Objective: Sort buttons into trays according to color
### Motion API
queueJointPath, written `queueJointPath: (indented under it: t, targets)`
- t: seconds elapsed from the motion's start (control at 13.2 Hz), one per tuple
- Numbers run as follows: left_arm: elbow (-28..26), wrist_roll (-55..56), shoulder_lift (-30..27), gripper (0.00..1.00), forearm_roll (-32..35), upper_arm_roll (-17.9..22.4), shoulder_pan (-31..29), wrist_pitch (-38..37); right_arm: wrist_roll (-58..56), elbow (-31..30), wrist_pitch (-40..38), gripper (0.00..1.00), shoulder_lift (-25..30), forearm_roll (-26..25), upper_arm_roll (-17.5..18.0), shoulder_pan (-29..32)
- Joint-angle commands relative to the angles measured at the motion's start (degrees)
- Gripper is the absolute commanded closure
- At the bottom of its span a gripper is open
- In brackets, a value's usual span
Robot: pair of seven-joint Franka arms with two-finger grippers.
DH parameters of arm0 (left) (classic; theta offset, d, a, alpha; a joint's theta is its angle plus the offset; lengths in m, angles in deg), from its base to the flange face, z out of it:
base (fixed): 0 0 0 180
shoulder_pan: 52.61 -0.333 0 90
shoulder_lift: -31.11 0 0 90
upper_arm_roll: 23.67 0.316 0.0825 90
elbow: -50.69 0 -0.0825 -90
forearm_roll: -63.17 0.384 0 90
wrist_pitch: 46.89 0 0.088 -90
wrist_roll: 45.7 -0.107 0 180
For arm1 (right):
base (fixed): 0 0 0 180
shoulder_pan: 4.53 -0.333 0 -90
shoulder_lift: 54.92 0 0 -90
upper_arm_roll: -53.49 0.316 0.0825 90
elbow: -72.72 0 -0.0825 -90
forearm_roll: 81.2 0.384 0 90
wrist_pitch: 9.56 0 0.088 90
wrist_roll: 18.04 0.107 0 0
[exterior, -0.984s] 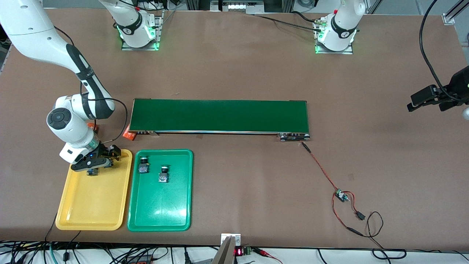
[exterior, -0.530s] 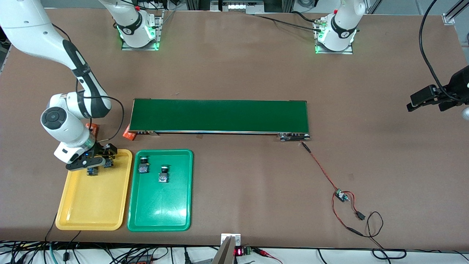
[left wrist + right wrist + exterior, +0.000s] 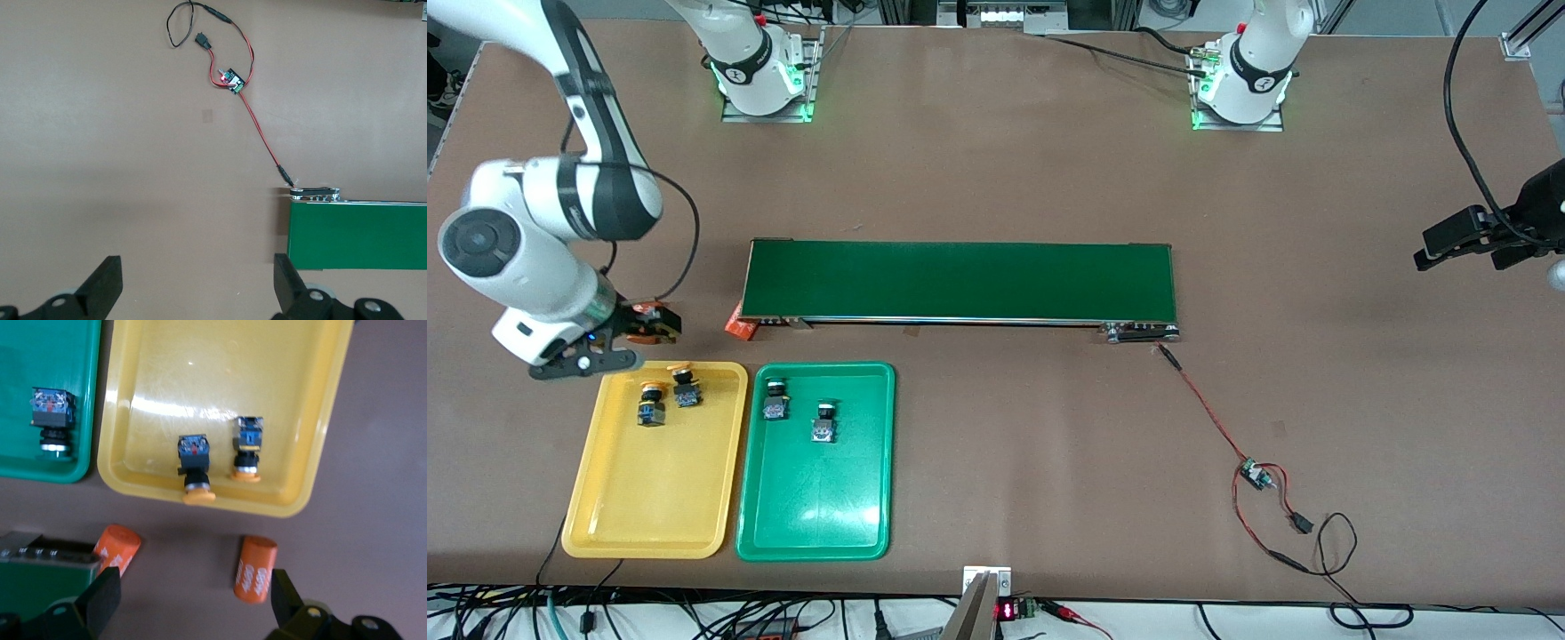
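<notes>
The yellow tray holds two yellow buttons near its end closest to the conveyor. The green tray beside it holds two green buttons. My right gripper is open and empty, up over the table just off the yellow tray's edge, above the orange cylinders. The right wrist view shows the yellow tray, both yellow buttons, one green button and the gripper. My left gripper is open and empty, waiting over bare table.
The long dark-green conveyor belt lies mid-table. Two orange cylinders lie between the conveyor's end and the yellow tray. A red wire with a small circuit board trails from the conveyor's other end.
My right gripper has let go of a yellow button in the yellow tray, risen and drawn away off the tray's edge. The left arm has not moved.
</notes>
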Motion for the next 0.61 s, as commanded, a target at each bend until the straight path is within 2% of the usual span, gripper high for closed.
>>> queueJointPath:
  t: [0.0, 0.15, 0.3, 0.53]
  targets:
    - [0.82, -0.20, -0.13, 0.00, 1.25, -0.16, 0.17, -0.71, 3.39, -1.28, -11.47, 0.00, 8.49, 3.84, -0.05, -0.09]
    - [0.73, -0.20, -0.13, 0.00, 1.33, -0.25, 0.25, -0.71, 5.06, -1.02, -20.53, 0.00, 12.81, 5.88, -0.05, 0.00]
    - [0.82, -0.20, -0.22, 0.00, 1.33, -0.25, 0.34, -0.71, 9.10, 1.52, -29.05, 0.00, 13.45, 5.97, 0.12, -0.09]
    - [0.82, -0.20, -0.13, 0.00, 1.33, -0.25, 0.26, -0.71, 9.03, 4.78, -31.21, 0.00, 11.96, 5.97, 1.09, -1.40]
